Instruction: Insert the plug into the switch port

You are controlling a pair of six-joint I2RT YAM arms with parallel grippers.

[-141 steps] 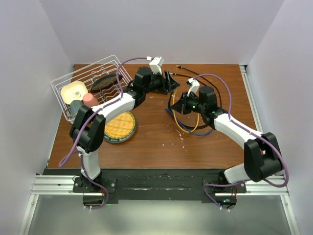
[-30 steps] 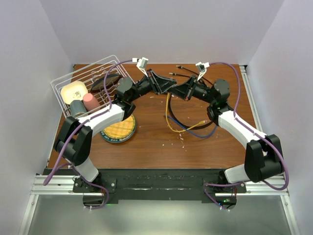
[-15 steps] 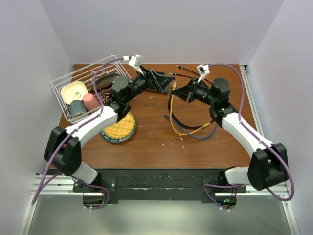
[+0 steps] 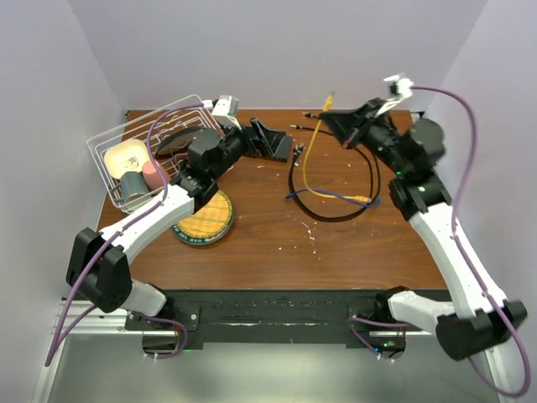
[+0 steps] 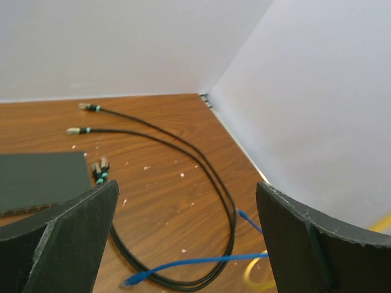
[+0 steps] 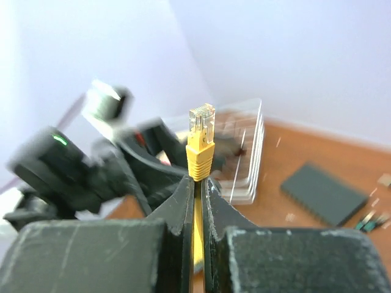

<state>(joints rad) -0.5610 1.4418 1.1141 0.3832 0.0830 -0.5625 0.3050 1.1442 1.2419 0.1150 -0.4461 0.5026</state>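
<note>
The black switch (image 4: pixel 282 151) lies flat on the table at the back centre. It also shows in the left wrist view (image 5: pixel 36 180) and the right wrist view (image 6: pixel 322 194). My left gripper (image 4: pixel 264 134) is open and empty beside it, its fingers (image 5: pixel 73 232) wide apart over the black and blue cables in the left wrist view (image 5: pixel 186 195). My right gripper (image 4: pixel 334 119) is raised at the back right, shut on the yellow cable (image 4: pixel 312 151) just below its plug (image 6: pixel 200 131). The plug sticks up past the fingertips (image 6: pixel 197 180), well apart from the switch.
Looped black cables (image 4: pixel 336 214) and a blue cable (image 4: pixel 295 195) lie right of centre, with loose plug ends (image 4: pixel 309 114) near the back wall. A white wire dish rack (image 4: pixel 113 138) holding cups stands at the back left. A yellow patterned plate (image 4: pixel 205 220) lies beside the left arm.
My right gripper has swung up and to the right, away from the left gripper, carrying the yellow plug and lifting the cable. My left arm has drawn back slightly to the left.
</note>
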